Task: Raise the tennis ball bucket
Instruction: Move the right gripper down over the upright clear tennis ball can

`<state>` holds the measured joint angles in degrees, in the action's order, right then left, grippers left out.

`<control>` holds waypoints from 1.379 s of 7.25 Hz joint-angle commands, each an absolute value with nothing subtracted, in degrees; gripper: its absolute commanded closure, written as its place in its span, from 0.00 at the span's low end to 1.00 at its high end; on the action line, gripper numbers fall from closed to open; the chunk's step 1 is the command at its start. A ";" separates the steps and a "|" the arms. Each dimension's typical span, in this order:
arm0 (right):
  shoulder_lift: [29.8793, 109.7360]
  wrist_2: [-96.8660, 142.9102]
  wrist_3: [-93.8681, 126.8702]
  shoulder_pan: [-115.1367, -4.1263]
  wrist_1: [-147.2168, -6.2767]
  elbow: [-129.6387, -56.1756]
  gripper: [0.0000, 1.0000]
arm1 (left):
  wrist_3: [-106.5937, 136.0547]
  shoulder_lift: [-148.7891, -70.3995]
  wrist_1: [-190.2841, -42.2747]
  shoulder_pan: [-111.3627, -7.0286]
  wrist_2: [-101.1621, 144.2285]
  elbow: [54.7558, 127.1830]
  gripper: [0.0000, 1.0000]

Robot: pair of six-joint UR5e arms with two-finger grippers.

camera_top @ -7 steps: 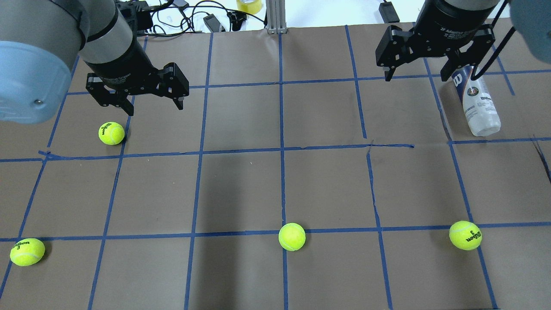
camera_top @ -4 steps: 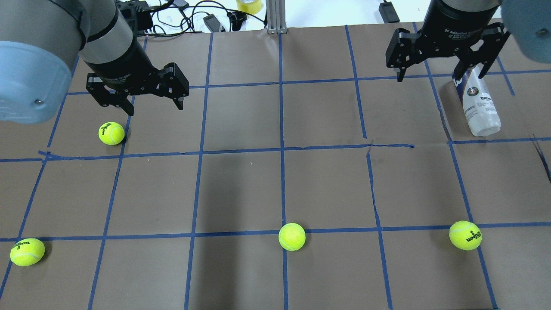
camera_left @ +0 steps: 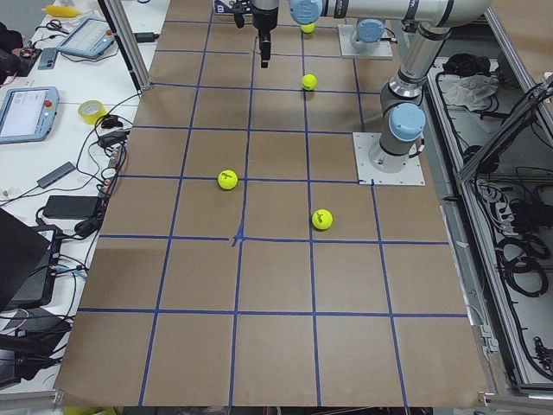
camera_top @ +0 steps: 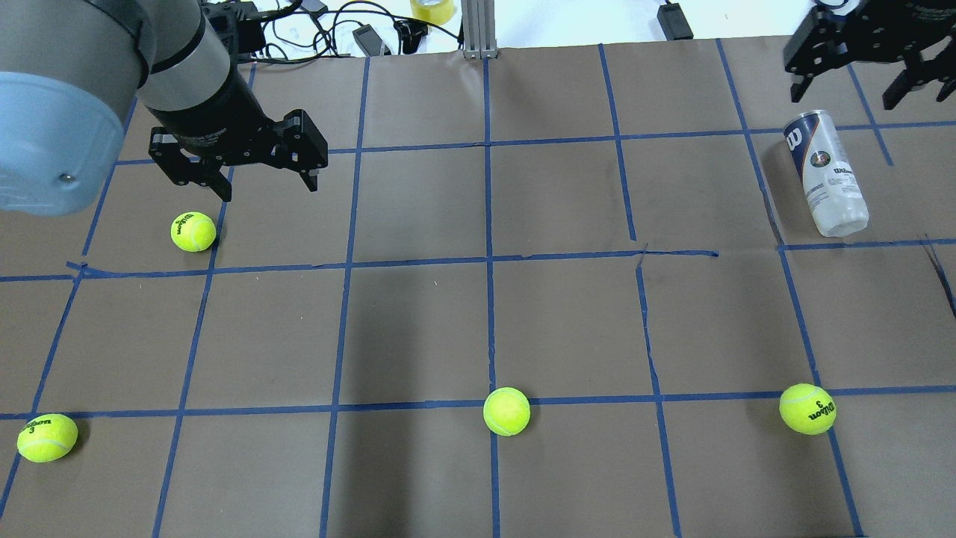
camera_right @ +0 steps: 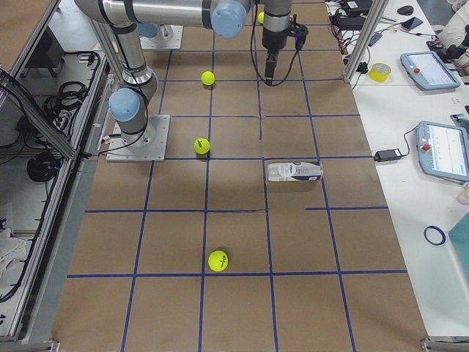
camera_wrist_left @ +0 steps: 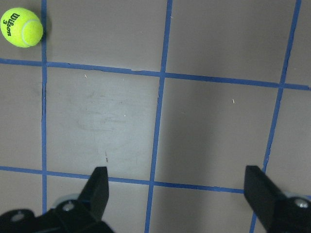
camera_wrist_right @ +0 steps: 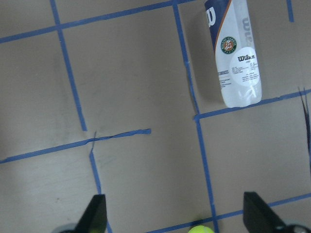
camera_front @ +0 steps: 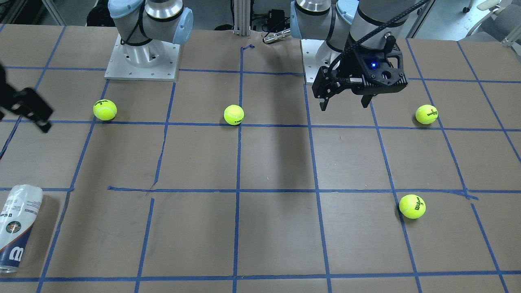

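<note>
Two claws hang over the table (camera_front: 195,162), both spread wide and both holding nothing. From across the table, the left claw (camera_front: 344,103) hovers above bare brown paper with only air between its fingers. The right claw (camera_front: 28,110) is cut by the picture's edge, so its gap cannot be judged there. The tennis ball bucket (camera_front: 16,228) lies on its side by that same edge, navy end toward the operators, well apart from both claws. Four tennis balls (camera_front: 233,114) sit scattered on the paper.

From overhead, the left claw (camera_top: 269,187) is released, one fingertip near a ball but not touching it. The right claw (camera_top: 844,96) gapes at the top corner, beyond the bucket's (camera_top: 825,172) navy end and clear of it. The bucket's clear end rests just beside a blue tape line (camera_top: 859,244).

Along the table from the robot's left, the left claw (camera_left: 265,52) shows edge-on. From the other end, the right claw (camera_right: 270,70) shows the same way, apart from the bucket (camera_right: 293,171) lying flat.

On the left wrist camera, the fingers (camera_wrist_left: 99,187) stand far apart over paper and tape, with a ball in the corner. On the right wrist camera, the fingers (camera_wrist_right: 95,213) are equally wide. The bucket (camera_wrist_right: 235,58) lies at the top of that view, untouched.
</note>
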<state>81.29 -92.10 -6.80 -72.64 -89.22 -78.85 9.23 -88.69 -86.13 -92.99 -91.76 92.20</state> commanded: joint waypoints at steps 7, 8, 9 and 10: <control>44.04 -87.54 -31.64 -66.71 -104.68 -58.61 0.00 | 9.84 -88.77 -86.13 -93.08 -91.67 92.29 0.00; 43.69 -88.06 -33.12 -66.71 -105.20 -58.88 0.00 | 9.76 -88.77 -86.13 -93.08 -91.67 92.29 0.00; 43.25 -88.41 -33.40 -66.62 -105.21 -58.89 0.00 | 9.67 -88.77 -86.13 -92.99 -91.67 92.29 0.00; 43.16 -88.77 -32.27 -66.62 -105.21 -58.89 0.00 | 9.41 -88.68 -86.05 -92.99 -91.76 92.72 0.00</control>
